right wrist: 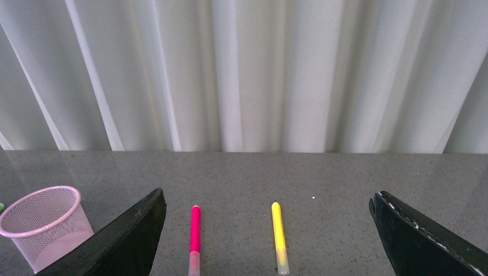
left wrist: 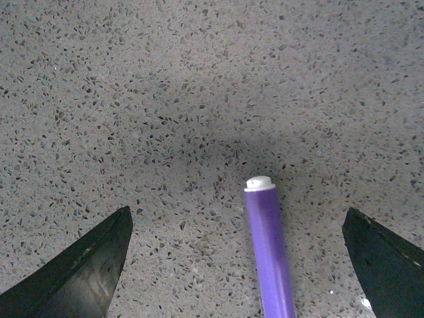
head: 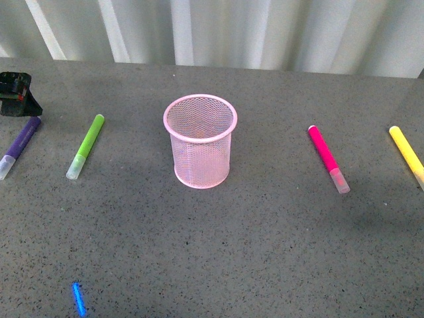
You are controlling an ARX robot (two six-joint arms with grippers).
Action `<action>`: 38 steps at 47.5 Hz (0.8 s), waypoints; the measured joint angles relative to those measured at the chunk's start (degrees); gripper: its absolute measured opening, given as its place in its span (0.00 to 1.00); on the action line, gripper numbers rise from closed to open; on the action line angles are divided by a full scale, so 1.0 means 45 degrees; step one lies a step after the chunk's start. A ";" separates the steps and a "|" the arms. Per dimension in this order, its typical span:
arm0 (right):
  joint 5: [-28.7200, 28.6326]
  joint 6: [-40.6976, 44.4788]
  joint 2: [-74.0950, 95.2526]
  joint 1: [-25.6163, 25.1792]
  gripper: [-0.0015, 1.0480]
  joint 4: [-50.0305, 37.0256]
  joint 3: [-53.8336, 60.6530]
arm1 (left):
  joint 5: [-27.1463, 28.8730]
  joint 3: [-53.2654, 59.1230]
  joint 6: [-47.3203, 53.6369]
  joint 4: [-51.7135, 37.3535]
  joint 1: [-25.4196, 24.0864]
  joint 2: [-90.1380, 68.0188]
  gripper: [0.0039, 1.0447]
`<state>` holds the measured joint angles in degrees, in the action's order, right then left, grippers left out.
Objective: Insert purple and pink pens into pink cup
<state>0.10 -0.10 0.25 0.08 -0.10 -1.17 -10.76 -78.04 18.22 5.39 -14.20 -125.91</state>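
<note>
The pink cup (head: 201, 159) stands upright mid-table, nothing inside it; the right wrist view shows it too (right wrist: 40, 236). The purple pen (head: 23, 139) lies at the far left, pale cap toward me. My left gripper (head: 14, 93) hovers just behind it. In the left wrist view this gripper (left wrist: 237, 215) is open, with the purple pen (left wrist: 270, 252) lying on the table between the wide-apart fingers (left wrist: 93, 265), untouched. The pink pen (head: 324, 151) lies right of the cup. My right gripper (right wrist: 267, 195) is open and holds nothing, raised, with the pink pen (right wrist: 195, 230) below it.
A lime-green marker (head: 88, 142) lies between the purple pen and the cup. A yellow marker (head: 406, 151) lies at the right edge, also seen as the yellow marker (right wrist: 278, 230) in the right wrist view. White curtains (head: 265, 30) back the grey speckled table (head: 265, 252).
</note>
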 joint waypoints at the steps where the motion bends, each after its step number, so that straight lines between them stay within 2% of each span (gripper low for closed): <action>1: 0.0000 0.0000 0.0000 0.0000 0.93 0.0000 0.0000 | 0.0063 -0.0034 0.0010 0.0000 0.0000 -0.0039 0.94; 38: 0.0000 0.0000 0.0000 0.0000 0.93 0.0000 0.0000 | 0.0627 -0.0398 0.0262 0.0238 0.0374 -0.0947 0.94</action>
<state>0.10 -0.10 0.25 0.08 -0.10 -1.17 -7.94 -79.83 19.40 6.46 -12.51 -130.17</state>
